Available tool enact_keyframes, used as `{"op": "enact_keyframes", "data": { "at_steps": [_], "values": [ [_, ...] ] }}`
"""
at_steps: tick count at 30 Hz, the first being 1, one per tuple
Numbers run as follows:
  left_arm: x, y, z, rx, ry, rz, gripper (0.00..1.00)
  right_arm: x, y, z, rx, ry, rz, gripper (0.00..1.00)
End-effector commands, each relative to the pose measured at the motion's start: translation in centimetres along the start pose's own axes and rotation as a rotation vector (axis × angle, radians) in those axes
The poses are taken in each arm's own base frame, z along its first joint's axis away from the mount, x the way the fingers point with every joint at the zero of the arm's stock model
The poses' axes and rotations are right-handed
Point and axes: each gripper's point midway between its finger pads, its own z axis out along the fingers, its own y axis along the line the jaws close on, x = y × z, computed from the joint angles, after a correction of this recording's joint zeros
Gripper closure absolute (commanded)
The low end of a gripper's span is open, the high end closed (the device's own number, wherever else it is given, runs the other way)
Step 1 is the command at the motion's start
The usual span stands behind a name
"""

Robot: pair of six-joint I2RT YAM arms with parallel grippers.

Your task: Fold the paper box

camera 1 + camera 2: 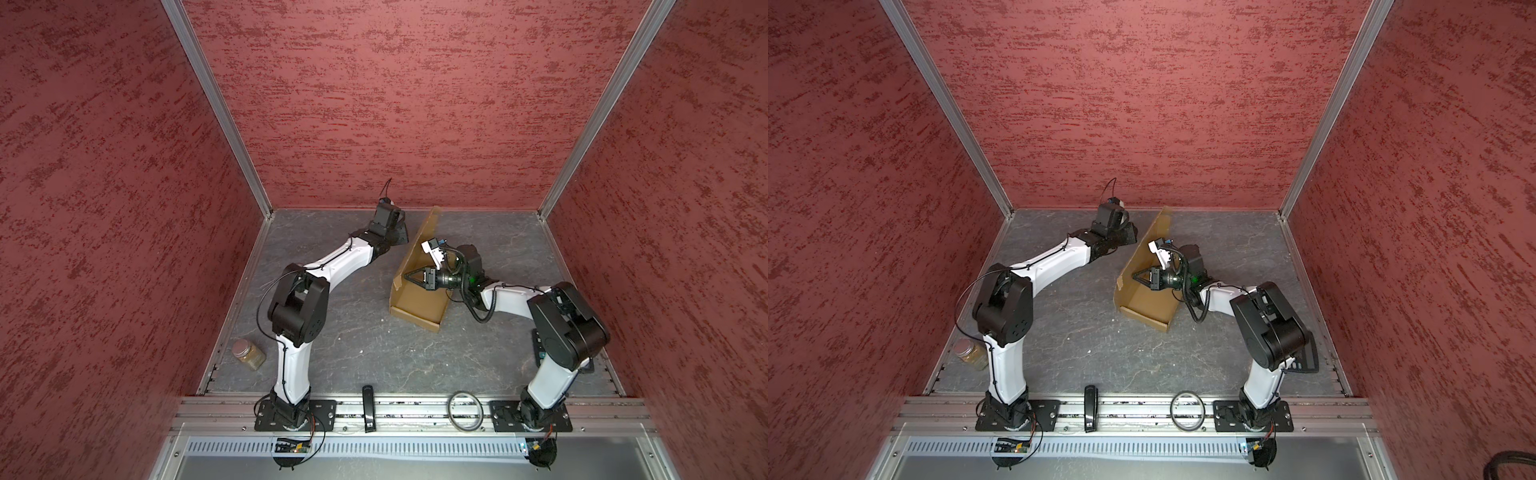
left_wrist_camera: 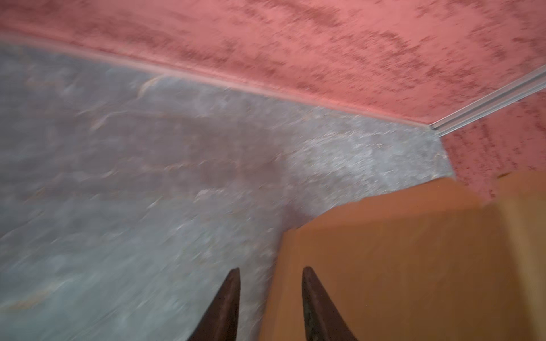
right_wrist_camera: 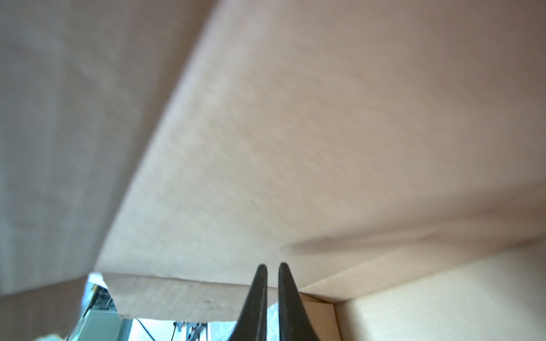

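On the grey tabletop (image 1: 353,345) the paper box (image 1: 417,305) sits just toward 1 o'clock of centre, half-formed, its long panel raised and running toward 12 o'clock. The right gripper (image 1: 409,275) reaches into it from 3 o'clock, jaws pinched nearly together on nothing, tips by the raised panel; the left gripper (image 2: 271,274) hovers at that panel's 9 o'clock side, jaws parted and empty. A glass jar (image 1: 248,353) stands at 8 o'clock.

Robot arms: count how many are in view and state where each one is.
2. The left arm is mounted front left, reaching back beside the raised flap of the paper box; the right arm is mounted front right, reaching into the box. None seems hidden.
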Motion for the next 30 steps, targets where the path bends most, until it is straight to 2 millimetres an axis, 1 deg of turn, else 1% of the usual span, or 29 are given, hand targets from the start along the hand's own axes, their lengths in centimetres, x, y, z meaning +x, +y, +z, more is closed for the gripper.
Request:
{"op": "enact_keyframes", "data": {
  "at_steps": [1, 4, 6, 8, 10, 13, 17, 19, 21, 24, 27, 30],
  "values": [
    [-2.6, 1.2, -5.5, -0.009, -0.075, -0.002, 0.59, -2.0, -0.6, -1.3, 0.092, -0.048, -0.032, 0.89],
    [-1.7, 2.8, -9.4, -0.044, -0.087, 0.002, 0.56, -2.8, -1.0, -2.7, 0.124, -0.072, -0.032, 0.89],
    [-0.8, 3.4, -11.8, -0.048, -0.086, 0.004, 0.55, -3.3, -1.2, -3.5, 0.154, -0.077, -0.035, 0.89],
    [0.3, 4.0, -14.1, -0.055, -0.075, 0.012, 0.52, -4.1, -1.5, -4.6, 0.212, -0.082, -0.053, 0.87],
    [1.6, 4.0, -16.6, -0.055, -0.078, 0.040, 0.48, -5.2, -1.6, -5.8, 0.280, -0.093, -0.094, 0.83],
    [3.5, 3.7, -19.4, -0.049, -0.052, 0.078, 0.41, -7.2, -1.5, -7.5, 0.340, -0.117, -0.132, 0.77],
    [5.8, 2.1, -21.7, -0.023, 0.020, 0.159, 0.32, -9.1, -2.3, -9.0, 0.397, -0.137, -0.147, 0.68],
    [6.6, 1.0, -22.9, 0.002, 0.048, 0.206, 0.28, -9.8, -2.9, -9.6, 0.434, -0.148, -0.156, 0.63],
    [7.0, 0.0, -24.2, 0.022, 0.061, 0.246, 0.24, -10.6, -3.4, -10.2, 0.449, -0.165, -0.159, 0.60],
    [7.2, -1.6, -26.0, 0.047, 0.074, 0.314, 0.22, -11.3, -4.1, -10.9, 0.465, -0.183, -0.152, 0.58],
    [7.1, -3.4, -26.8, 0.060, 0.094, 0.386, 0.21, -11.8, -4.5, -11.4, 0.473, -0.190, -0.156, 0.57],
    [7.1, -4.6, -26.2, 0.050, 0.137, 0.444, 0.21, -11.9, -4.5, -11.7, 0.468, -0.195, -0.161, 0.57]
  ]
}}
